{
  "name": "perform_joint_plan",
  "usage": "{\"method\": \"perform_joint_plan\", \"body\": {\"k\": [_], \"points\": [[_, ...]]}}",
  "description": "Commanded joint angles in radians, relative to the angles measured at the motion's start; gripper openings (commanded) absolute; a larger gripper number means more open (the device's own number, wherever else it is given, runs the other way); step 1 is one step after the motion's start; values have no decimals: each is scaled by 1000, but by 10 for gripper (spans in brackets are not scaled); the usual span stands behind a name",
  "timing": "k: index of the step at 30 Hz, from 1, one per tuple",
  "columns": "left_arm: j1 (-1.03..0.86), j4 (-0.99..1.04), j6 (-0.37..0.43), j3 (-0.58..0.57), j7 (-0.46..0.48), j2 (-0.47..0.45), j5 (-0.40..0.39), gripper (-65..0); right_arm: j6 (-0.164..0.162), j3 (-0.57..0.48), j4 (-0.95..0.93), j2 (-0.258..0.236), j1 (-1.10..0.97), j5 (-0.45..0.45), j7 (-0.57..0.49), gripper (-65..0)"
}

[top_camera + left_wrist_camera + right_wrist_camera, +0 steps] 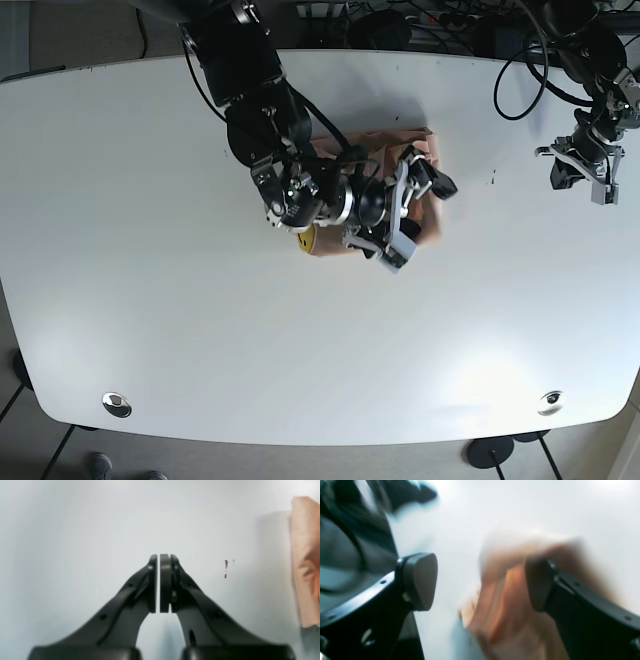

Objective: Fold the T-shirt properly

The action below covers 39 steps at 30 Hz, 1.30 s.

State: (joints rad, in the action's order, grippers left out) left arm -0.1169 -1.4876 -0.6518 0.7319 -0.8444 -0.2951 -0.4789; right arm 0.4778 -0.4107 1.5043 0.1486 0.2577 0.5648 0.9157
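The peach T-shirt (384, 143) lies folded in a small bundle at the middle of the white table (150, 200), mostly hidden under my right arm. My right gripper (418, 214) hovers over its right side, open and empty. In the right wrist view the gripper (480, 585) has its pads wide apart, with the blurred shirt (500, 610) below and between them. My left gripper (158, 558) is shut on nothing above bare table, and the shirt's edge (305, 555) shows at the far right of that view. In the base view the left gripper (580, 172) is far right, away from the shirt.
Small red marks (225, 568) dot the table between my left gripper and the shirt. Cables (520, 60) hang over the table's back right edge. Two round fittings (117, 403) (549, 400) sit near the front edge.
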Motion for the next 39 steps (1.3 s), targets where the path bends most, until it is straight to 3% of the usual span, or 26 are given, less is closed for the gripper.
{"method": "perform_joint_plan", "body": {"k": [1, 4, 11, 15, 19, 23, 25, 26, 28, 30, 35, 38, 39], "points": [[7, -23, -1, 4, 18, -19, -16, -650, -46, -4, 14, 8, 67, 71, -68, -127], [9, -26, -1, 1, 18, -19, -16, -650, -116, -4, 18, -5, 84, 71, -79, -127], [-23, -132, -1, -113, 23, -20, -14, -650, -123, -29, 209, -182, -114, 79, -65, -127], [-30, -140, -1, -153, 24, -23, -14, -650, -129, -185, 241, -248, -159, 74, -68, -127], [-31, -138, -1, -151, 24, -25, -13, -650, -130, -302, 189, -238, -163, -79, -146, -127], [-51, -140, -1, -151, 24, -26, -13, -650, -130, -307, 78, -171, -163, -231, -191, -128], [-60, -144, -1, -151, 24, -26, -13, -650, -143, -301, 45, -169, -163, -263, -277, -195], [-73, -141, -1, -150, 24, -26, -13, -650, -182, -282, 18, -168, -163, -262, -323, -260], [-85, -144, -1, -150, 24, -26, -13, -650, -239, -276, -21, -168, -163, -262, -369, -331], [-86, -141, -1, -148, 24, -25, -13, -650, -267, -273, -57, -168, -162, -262, -409, -374], [-96, -138, -1, -147, 24, -25, -13, -650, -270, -276, -94, -168, -165, -262, -450, -430], [-94, -138, -1, -151, 24, -25, -13, -650, -270, -277, -74, -168, -165, -262, -445, -614], [-94, -138, -1, -153, 24, -25, -13, -650, -270, -277, -47, -168, -166, -260, -441, -636]]}}
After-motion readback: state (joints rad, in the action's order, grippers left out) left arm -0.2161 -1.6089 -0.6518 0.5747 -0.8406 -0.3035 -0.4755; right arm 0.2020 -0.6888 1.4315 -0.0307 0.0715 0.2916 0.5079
